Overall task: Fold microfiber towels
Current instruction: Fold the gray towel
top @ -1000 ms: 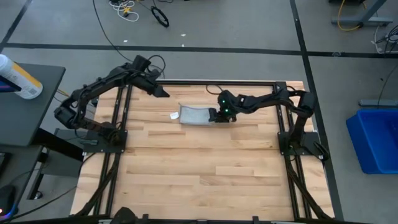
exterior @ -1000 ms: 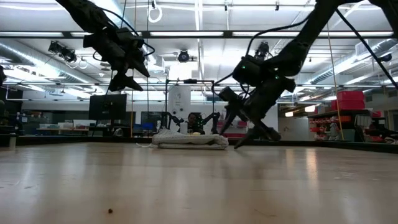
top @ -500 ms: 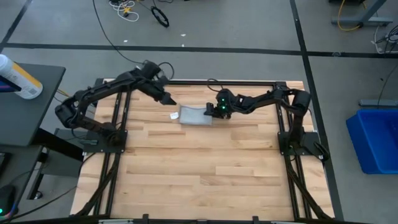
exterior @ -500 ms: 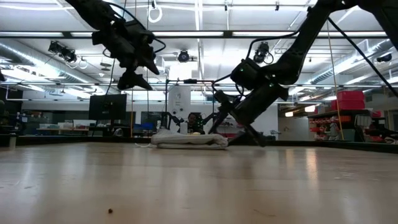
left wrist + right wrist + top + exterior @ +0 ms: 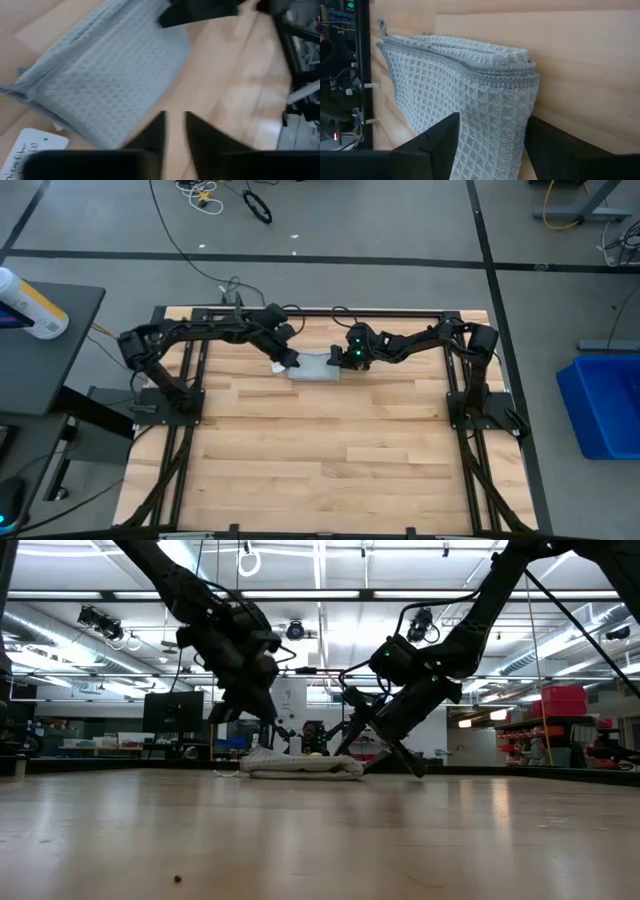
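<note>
One light grey-blue microfiber towel lies folded into a thick pad on the far middle of the wooden table; its ribbed layers are stacked. A white tag sticks out at its left end. My left gripper hovers low at that left end, fingers close together with a thin gap and nothing between them. My right gripper slants down at the towel's right end, open, one finger on each side of the folded end. My left gripper stands right at the towel's left edge; whether a finger touches the cloth cannot be told. My right gripper straddles the towel's folded right end, coming level-slanting from the table's right; whether its fingers touch the cloth cannot be told.
Bare wood fills the near half of the table. Dark frame rails run along both sides. A blue bin stands off the table at the right, and a spray bottle lies on a side table at the left.
My left gripper has swung from above the table's far left down and toward the right, reaching the towel's left end. My right gripper has edged toward the left, closer onto the towel's right end. The towel has stayed where it was.
</note>
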